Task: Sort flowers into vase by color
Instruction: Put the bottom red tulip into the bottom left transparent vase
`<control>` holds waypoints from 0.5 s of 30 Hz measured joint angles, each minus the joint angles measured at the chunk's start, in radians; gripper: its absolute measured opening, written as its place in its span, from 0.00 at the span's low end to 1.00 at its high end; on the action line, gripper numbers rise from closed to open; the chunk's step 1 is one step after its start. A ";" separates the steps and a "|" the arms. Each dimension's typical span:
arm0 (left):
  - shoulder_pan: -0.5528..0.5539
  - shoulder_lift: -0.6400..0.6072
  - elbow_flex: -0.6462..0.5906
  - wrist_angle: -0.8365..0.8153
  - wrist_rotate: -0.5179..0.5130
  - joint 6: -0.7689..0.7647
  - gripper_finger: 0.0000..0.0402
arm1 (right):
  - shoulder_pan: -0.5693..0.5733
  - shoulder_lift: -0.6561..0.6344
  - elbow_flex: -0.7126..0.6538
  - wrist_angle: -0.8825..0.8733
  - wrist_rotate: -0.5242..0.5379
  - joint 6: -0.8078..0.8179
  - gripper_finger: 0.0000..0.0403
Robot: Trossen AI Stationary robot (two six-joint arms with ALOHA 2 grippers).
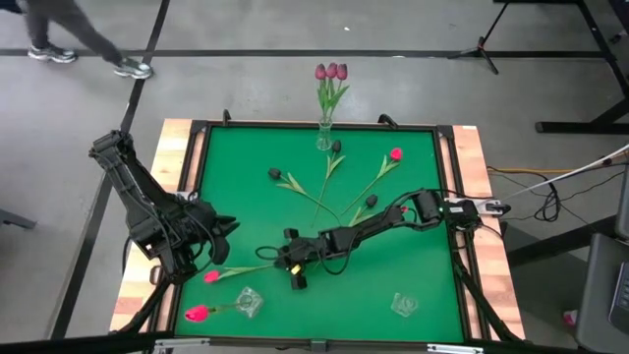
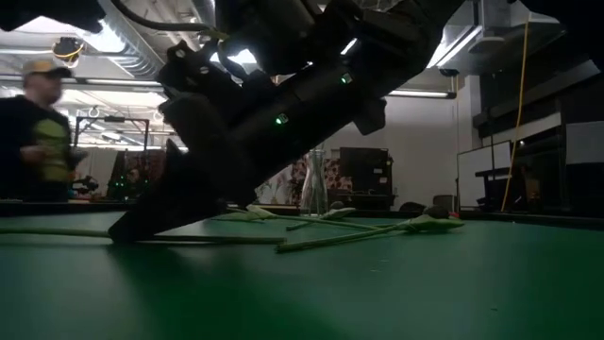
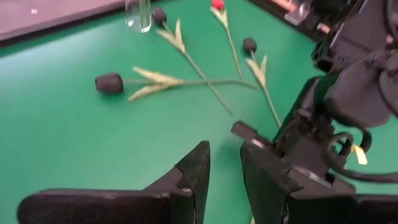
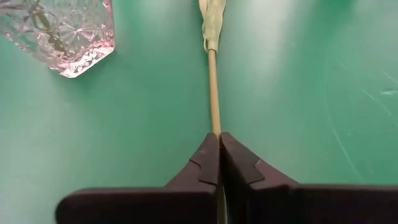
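Flowers [image 1: 324,187] crisscross behind right claw [image 1: 292,264]; glass vase [image 1: 248,301] near.

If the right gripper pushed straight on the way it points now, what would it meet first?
The right gripper, shut on a pink tulip's stem, points along that stem; it would likely slide up to its pale leaves. The cut-glass vase sits off to one side.

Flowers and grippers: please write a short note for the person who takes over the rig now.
Right gripper: shut on the stem of a pink tulip lying on the green mat.
Left gripper: open, waiting above the mat's left side.
Done: three mauve tulips stand in the far vase; one pink tulip lies at the near-left glass vase.
Left: three near-black tulips and one pink tulip lie mid-mat; the near-right vase has no flower.
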 joint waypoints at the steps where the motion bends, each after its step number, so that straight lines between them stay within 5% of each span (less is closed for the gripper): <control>1: 0.000 0.000 0.000 0.002 -0.016 0.000 0.22 | -0.003 -0.007 -0.001 -0.003 -0.003 0.001 0.01; 15: 0.001 -0.014 0.001 0.002 -0.275 -0.025 0.22 | -0.168 -0.134 -0.005 -0.100 -0.018 0.019 0.00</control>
